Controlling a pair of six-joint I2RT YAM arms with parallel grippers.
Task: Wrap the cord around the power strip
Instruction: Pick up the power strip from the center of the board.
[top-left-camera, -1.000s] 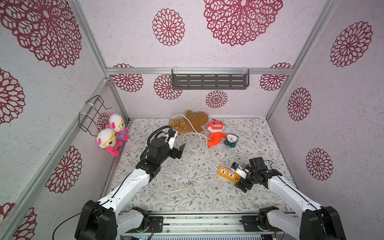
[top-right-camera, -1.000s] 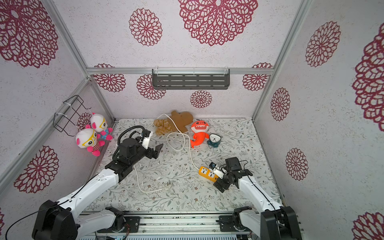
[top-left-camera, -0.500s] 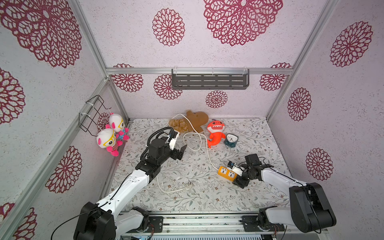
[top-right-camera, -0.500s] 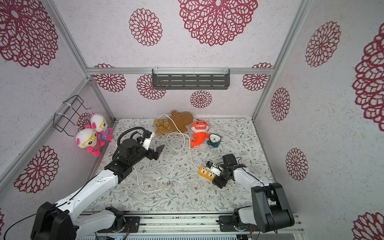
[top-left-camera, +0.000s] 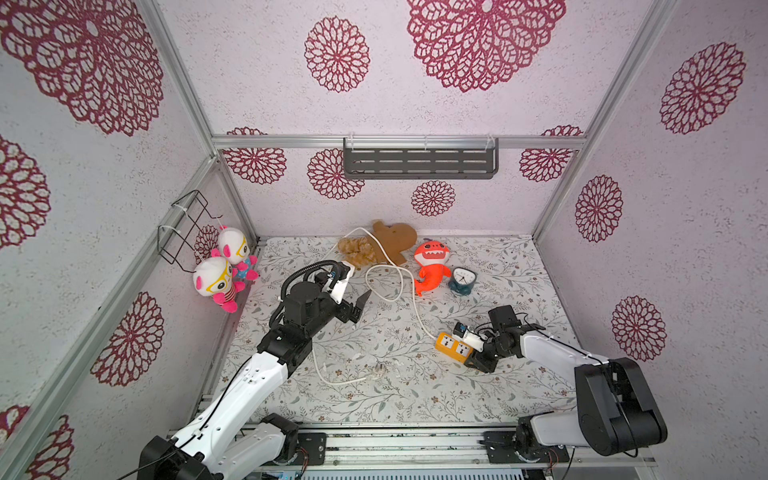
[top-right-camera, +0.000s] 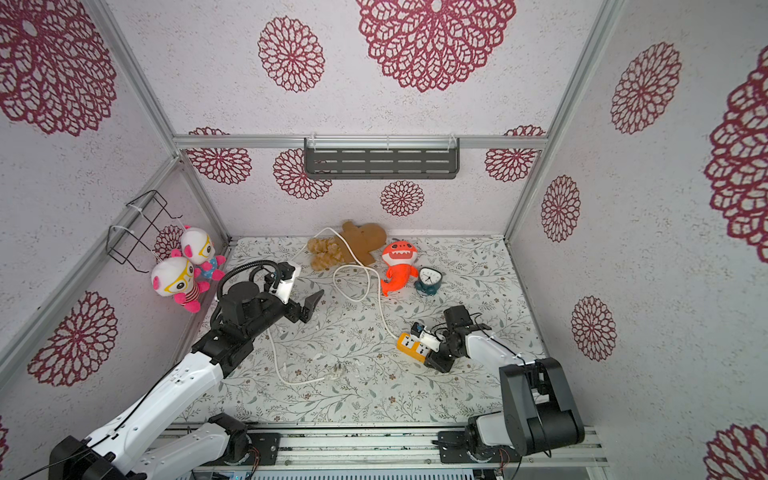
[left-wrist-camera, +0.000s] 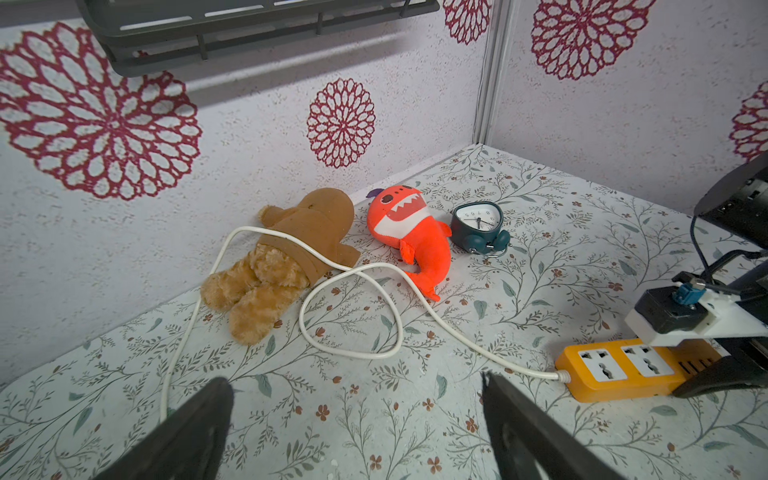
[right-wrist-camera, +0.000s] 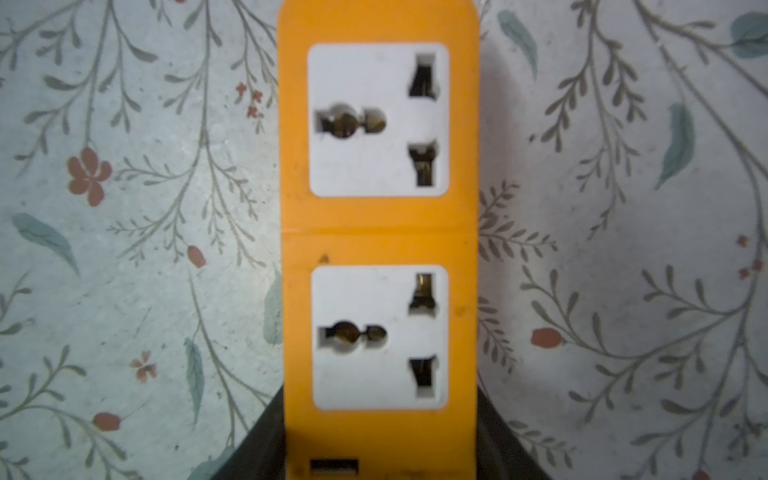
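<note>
The orange-yellow power strip (top-left-camera: 451, 347) (top-right-camera: 409, 344) lies flat on the floral floor at the right, socket faces up. My right gripper (top-left-camera: 471, 351) (right-wrist-camera: 380, 457) is shut on its near end, a black finger on each long side by the USB port. The strip (right-wrist-camera: 378, 232) runs down the middle of the right wrist view. The white cord (top-left-camera: 419, 320) (left-wrist-camera: 457, 332) leaves the strip's far end, loops by the plush toys, passes under my left arm and ends in a plug (top-left-camera: 377, 371) on the floor. My left gripper (top-left-camera: 359, 305) (left-wrist-camera: 353, 380) hovers open over bare floor, left of the strip (left-wrist-camera: 615, 370).
A brown plush (top-left-camera: 386, 245), with the cord draped over it, an orange shark plush (top-left-camera: 432, 262) and a small dark clock (top-left-camera: 461, 280) lie at the back. Two pink-white dolls (top-left-camera: 224, 270) and a wire basket (top-left-camera: 183, 224) hang on the left wall. A grey shelf (top-left-camera: 419, 158) is on the back wall.
My right gripper slid forward onto the end of the power strip and shut on it. The left arm rose a little, gripper open.
</note>
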